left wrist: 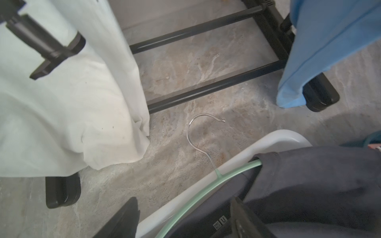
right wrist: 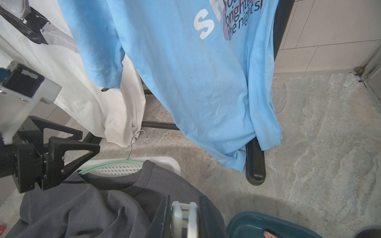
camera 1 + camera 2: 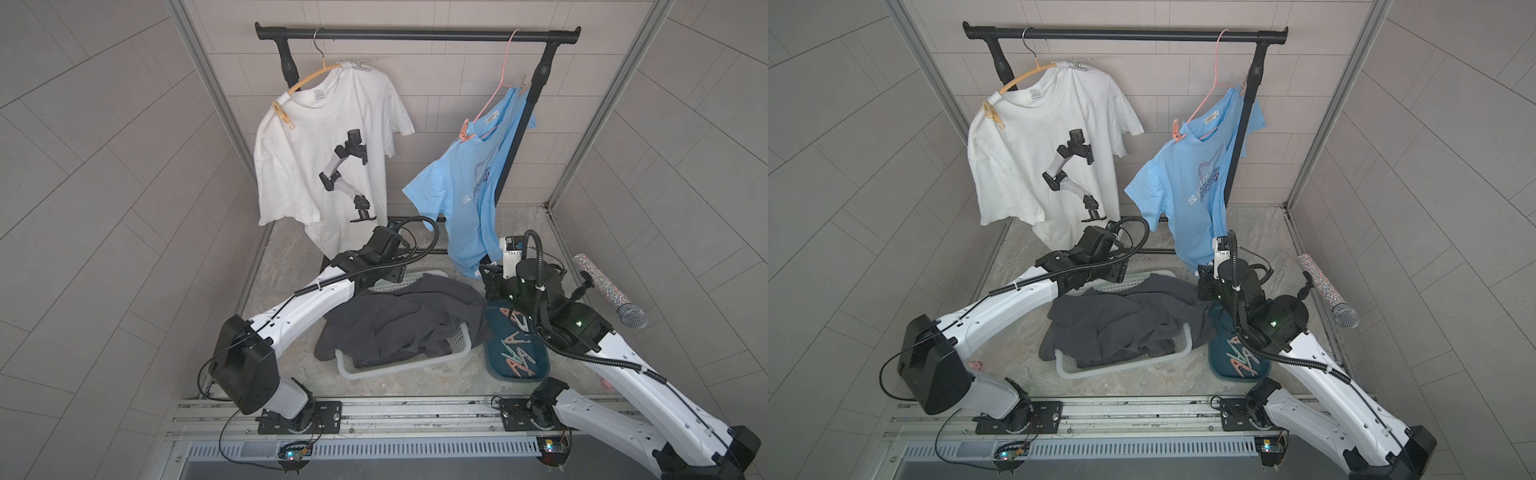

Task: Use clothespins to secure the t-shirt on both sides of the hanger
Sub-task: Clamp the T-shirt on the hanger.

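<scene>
Presently pinching a grey-white clothespin (image 2: pixel 182 216) in right gripper (image 2: pixel 183 206), left gripper (image 1: pixel 183 222) spread over the dark t-shirt's (image 1: pixel 309 185) green hanger (image 1: pixel 237 168). Lying crosswise just left of the clothespin, along the laundry basket's (image 1: pixel 278 140) far rim.

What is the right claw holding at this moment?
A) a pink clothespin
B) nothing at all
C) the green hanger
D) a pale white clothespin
D: in the right wrist view, a pale white clothespin sits pinched in the right claw.

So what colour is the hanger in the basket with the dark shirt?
The hanger is pale mint green, clearest in the left wrist view.
</scene>
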Robot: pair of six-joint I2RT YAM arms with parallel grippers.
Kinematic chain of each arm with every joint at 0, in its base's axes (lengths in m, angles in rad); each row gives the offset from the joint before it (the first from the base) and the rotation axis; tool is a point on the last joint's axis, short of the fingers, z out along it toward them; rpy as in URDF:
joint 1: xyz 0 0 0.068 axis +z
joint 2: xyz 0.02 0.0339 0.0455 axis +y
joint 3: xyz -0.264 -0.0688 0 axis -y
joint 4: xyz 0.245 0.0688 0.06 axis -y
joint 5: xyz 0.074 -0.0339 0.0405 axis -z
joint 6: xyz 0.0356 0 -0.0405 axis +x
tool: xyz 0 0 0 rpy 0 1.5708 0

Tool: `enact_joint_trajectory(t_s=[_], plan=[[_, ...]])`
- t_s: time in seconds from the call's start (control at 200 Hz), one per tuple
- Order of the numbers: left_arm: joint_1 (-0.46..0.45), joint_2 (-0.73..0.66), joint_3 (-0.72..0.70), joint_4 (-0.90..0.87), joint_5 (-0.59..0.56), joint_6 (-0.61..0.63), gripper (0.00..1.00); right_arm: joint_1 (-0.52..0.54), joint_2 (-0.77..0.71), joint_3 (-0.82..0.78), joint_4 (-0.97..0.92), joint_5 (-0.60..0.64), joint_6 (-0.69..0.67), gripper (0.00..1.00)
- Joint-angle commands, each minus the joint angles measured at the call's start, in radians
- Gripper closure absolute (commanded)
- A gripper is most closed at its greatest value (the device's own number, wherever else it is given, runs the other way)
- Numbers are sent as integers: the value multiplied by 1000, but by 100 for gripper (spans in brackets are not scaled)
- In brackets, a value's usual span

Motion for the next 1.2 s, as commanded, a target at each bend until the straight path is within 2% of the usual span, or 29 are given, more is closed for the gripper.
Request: enact_joint_trajectory(t_s=[0.0, 0.145, 0.295, 0.4, 0.575, 0.721, 0.951, 1.111, 1.196], plan=[[24, 47, 52, -37, -19, -107, 26, -2, -30, -29, 17, -26, -46, 100], [31, 116, 104, -78, 5, -94, 26, -3, -67, -92, 108, -107, -200, 100], [46, 140, 128, -99, 103, -73, 27, -2, -110, -133, 183, -186, -381, 100], [52, 151, 126, -102, 77, -95, 27, -2, -105, -152, 193, -185, -459, 100], [62, 167, 137, -125, 80, -113, 28, -5, -55, -170, 242, -277, -582, 100], [64, 170, 137, -143, 82, -107, 28, -17, 63, -164, 304, -395, -650, 100], [66, 161, 117, -129, 107, -36, 27, -33, 293, -104, 447, -471, -748, 100], [66, 146, 101, -139, 116, 43, 27, -123, 440, -51, 461, -655, -851, 100], [66, 140, 93, -135, 75, 71, 27, -156, 466, -48, 496, -672, -858, 100]])
